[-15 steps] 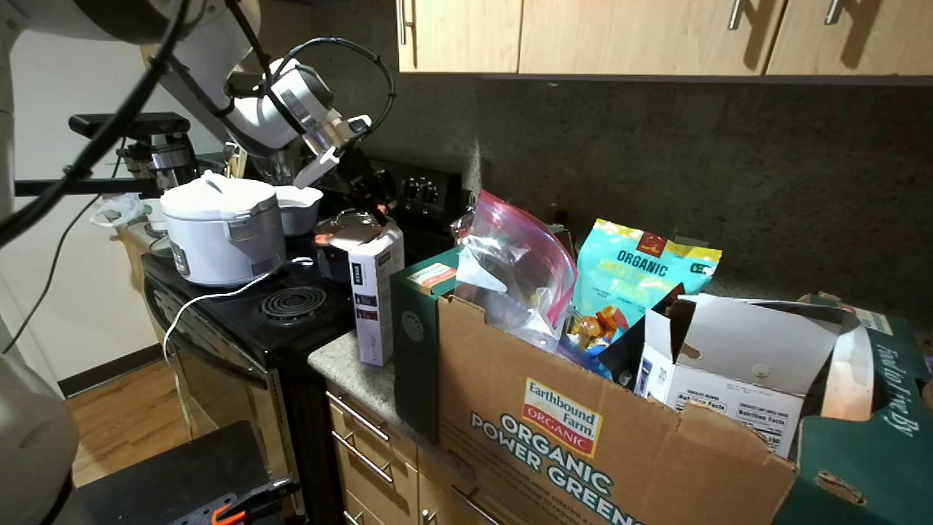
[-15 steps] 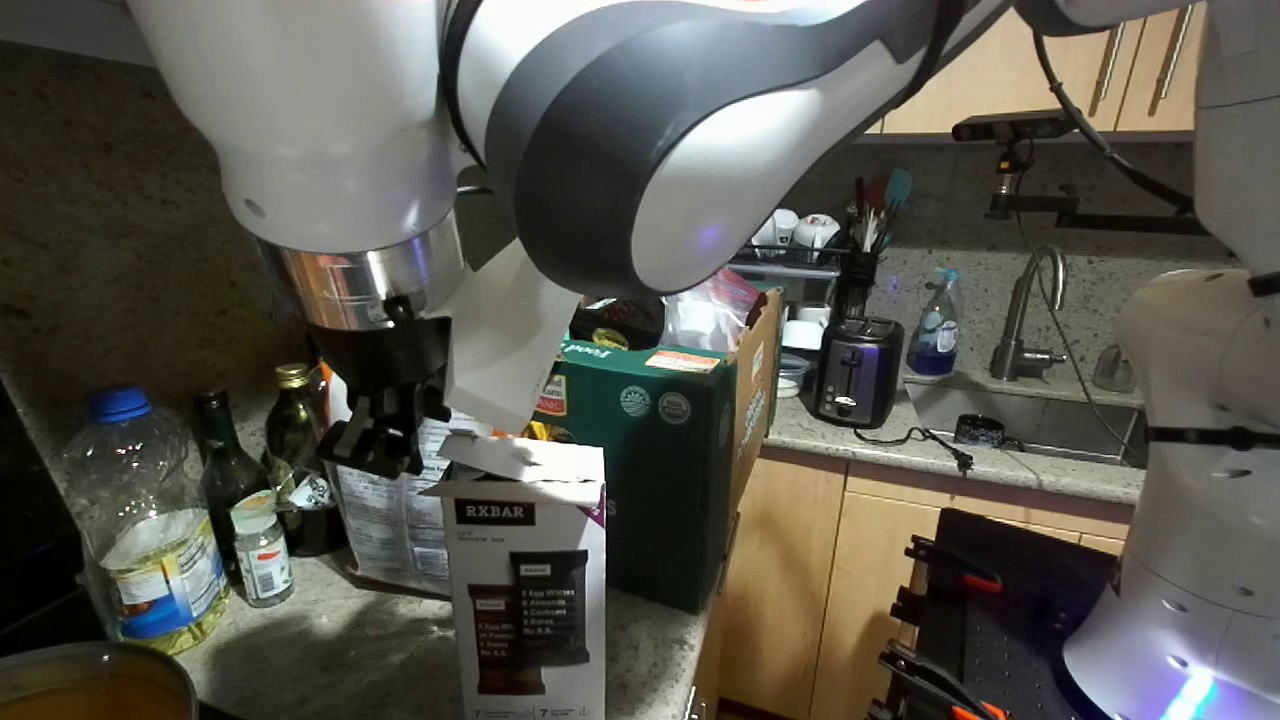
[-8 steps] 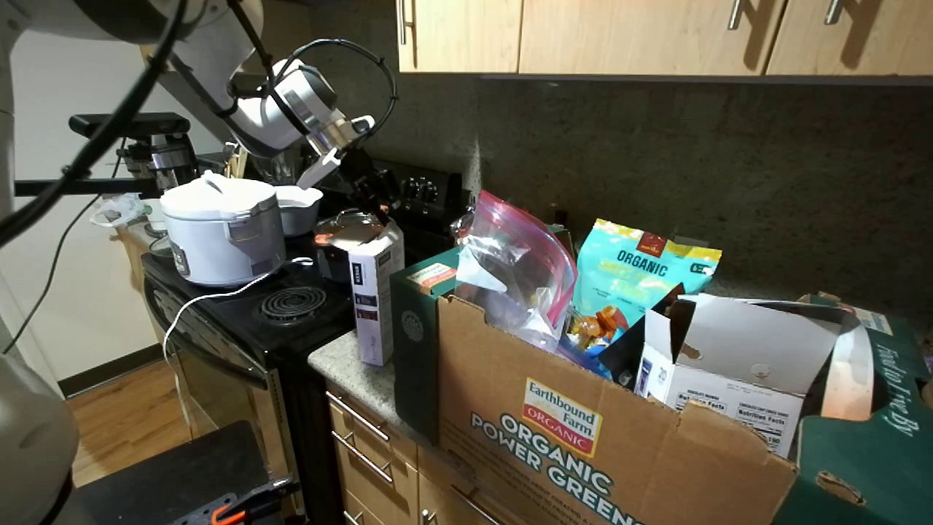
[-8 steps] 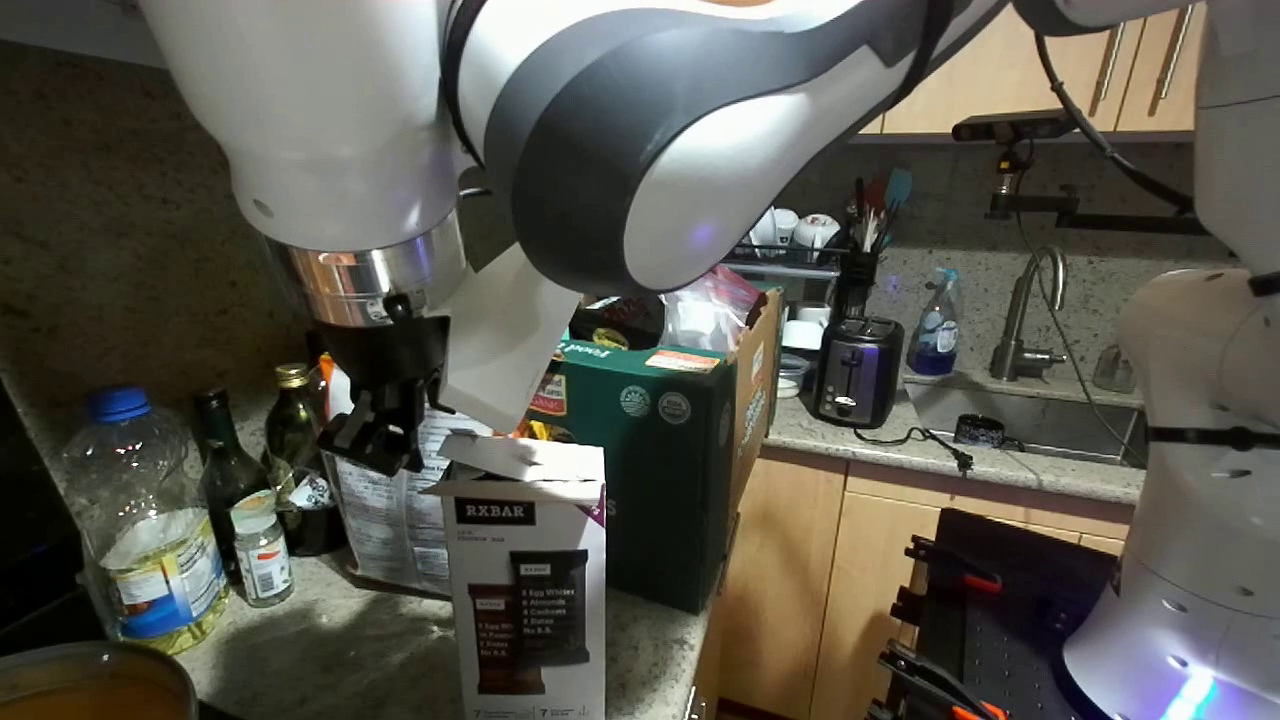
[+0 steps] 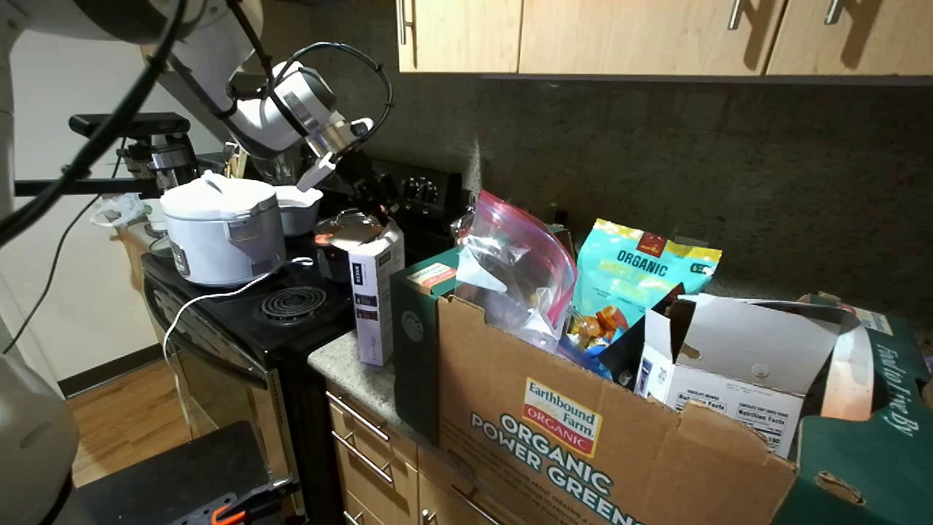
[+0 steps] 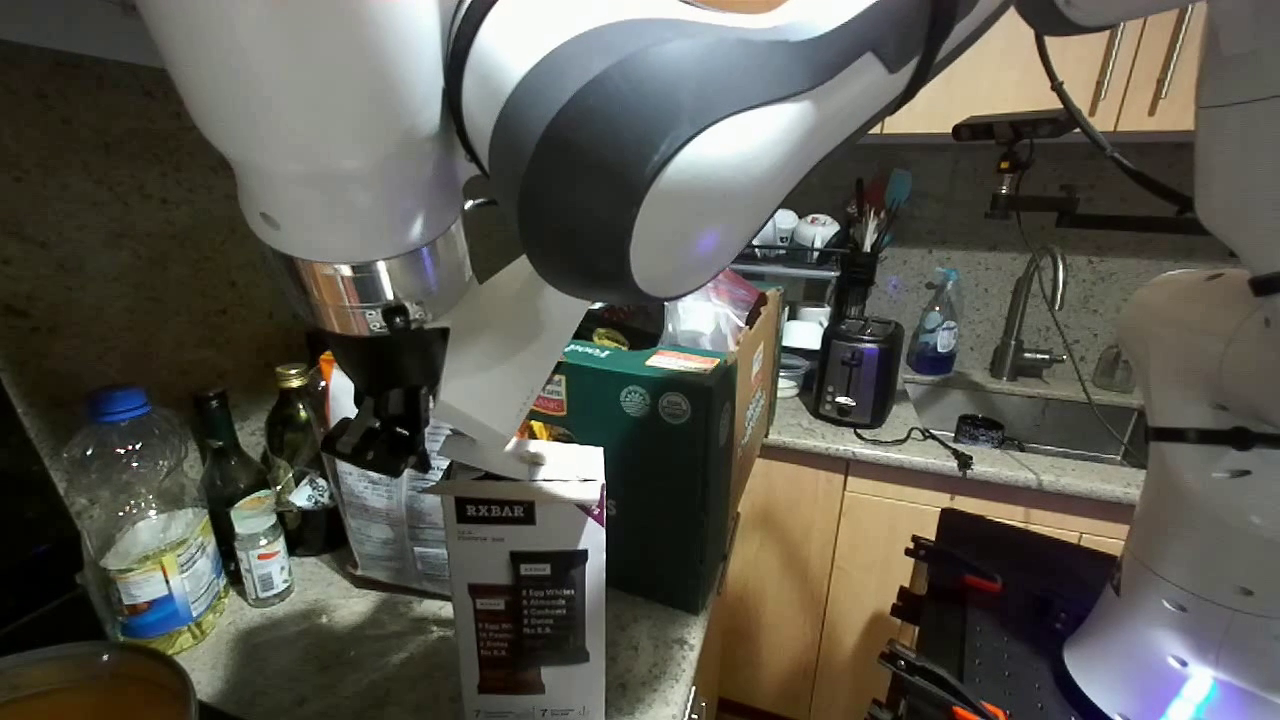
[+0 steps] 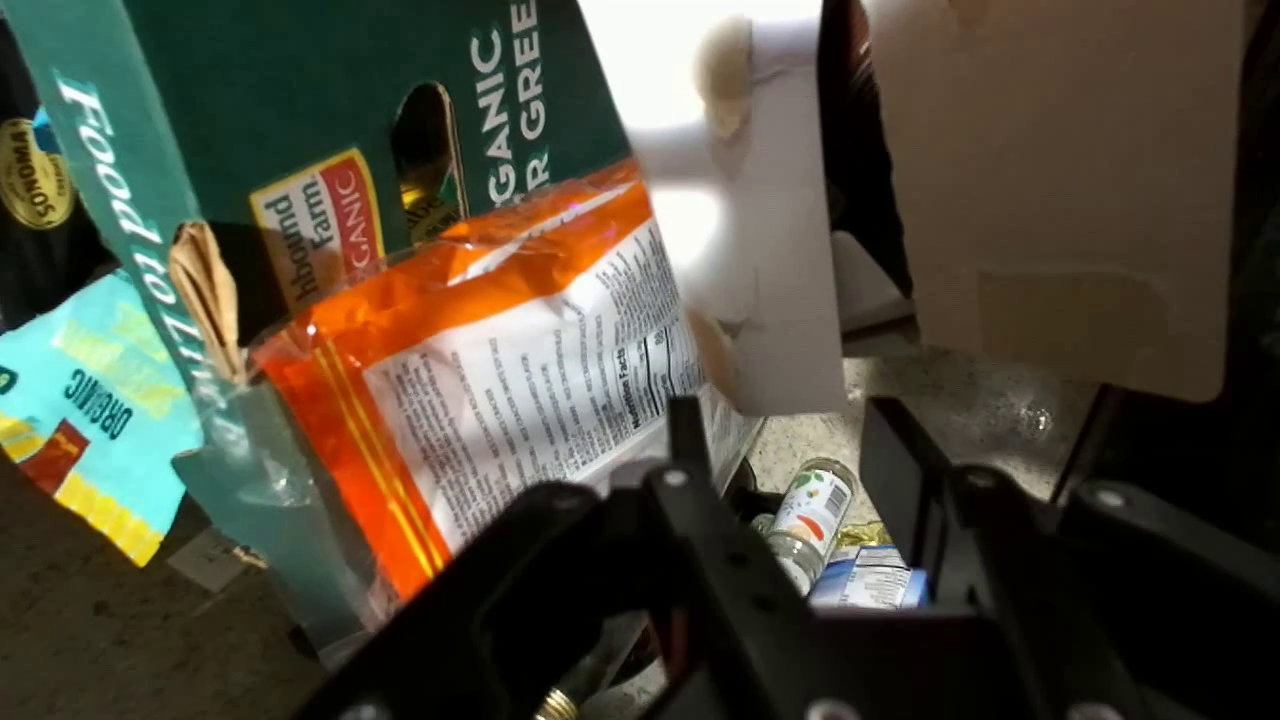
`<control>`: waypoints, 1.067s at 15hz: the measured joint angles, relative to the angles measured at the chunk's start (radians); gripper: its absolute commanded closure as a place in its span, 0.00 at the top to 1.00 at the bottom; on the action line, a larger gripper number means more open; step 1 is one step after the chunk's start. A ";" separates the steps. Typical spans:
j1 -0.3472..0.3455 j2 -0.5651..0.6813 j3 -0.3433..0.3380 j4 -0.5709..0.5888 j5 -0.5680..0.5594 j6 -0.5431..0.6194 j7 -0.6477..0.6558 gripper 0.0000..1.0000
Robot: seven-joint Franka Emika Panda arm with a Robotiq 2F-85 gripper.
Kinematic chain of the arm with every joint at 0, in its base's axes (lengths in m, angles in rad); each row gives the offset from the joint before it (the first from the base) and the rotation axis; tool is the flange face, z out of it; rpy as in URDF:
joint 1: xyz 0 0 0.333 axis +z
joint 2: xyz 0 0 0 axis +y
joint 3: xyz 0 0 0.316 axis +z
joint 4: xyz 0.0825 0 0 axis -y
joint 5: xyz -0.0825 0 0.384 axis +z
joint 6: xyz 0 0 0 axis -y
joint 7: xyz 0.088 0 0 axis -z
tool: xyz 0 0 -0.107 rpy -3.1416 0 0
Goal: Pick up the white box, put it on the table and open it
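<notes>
The white box (image 5: 368, 306) stands upright on the speckled table (image 5: 332, 361), close to the stove. Its printed front (image 6: 525, 600) faces the camera in an exterior view, and a pale flap (image 6: 560, 460) sticks up at its top. Seen from the wrist, a flap (image 7: 775, 230) and another pale panel (image 7: 1060, 200) lie either side of a dark gap that looks like the box's opening. My gripper (image 6: 385, 455) hangs just left of the box's top in that exterior view. Its jaws stand apart in the wrist view, where the gripper (image 7: 785, 430) holds nothing; the flap's end shows above the gap.
The large cardboard box (image 6: 650, 480) stands close behind the white box. An orange-edged bag (image 7: 470, 360), an oil bottle (image 6: 150, 560) and a small jar (image 6: 260, 550) crowd the counter by the wall. On the stove sit a rice cooker (image 5: 222, 233) and a lidded pot (image 5: 339, 251).
The wrist has shifted slightly, and its white plate now overlaps the raised flap in an exterior view. The white box has stayed in place.
</notes>
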 measured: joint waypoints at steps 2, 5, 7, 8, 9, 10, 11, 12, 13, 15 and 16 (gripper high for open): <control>0.002 0.000 0.000 -0.005 0.000 -0.006 0.023 0.03; 0.012 -0.001 0.001 -0.006 0.000 -0.026 0.055 0.00; 0.022 -0.004 0.003 -0.006 -0.003 -0.040 0.075 0.02; 0.027 -0.005 0.005 -0.006 -0.005 -0.047 0.081 0.01; 0.033 -0.006 0.007 -0.006 -0.010 -0.054 0.093 0.02; 0.040 -0.007 0.009 -0.006 -0.014 -0.062 0.101 0.02; 0.046 -0.008 0.010 -0.006 -0.019 -0.070 0.111 0.02; 0.052 -0.010 0.012 -0.006 -0.022 -0.077 0.116 0.02; 0.057 -0.013 0.013 -0.006 -0.022 -0.078 0.116 0.01; 0.060 -0.019 0.015 -0.006 -0.014 -0.076 0.114 0.01; 0.057 -0.024 0.015 -0.006 -0.001 -0.071 0.110 0.01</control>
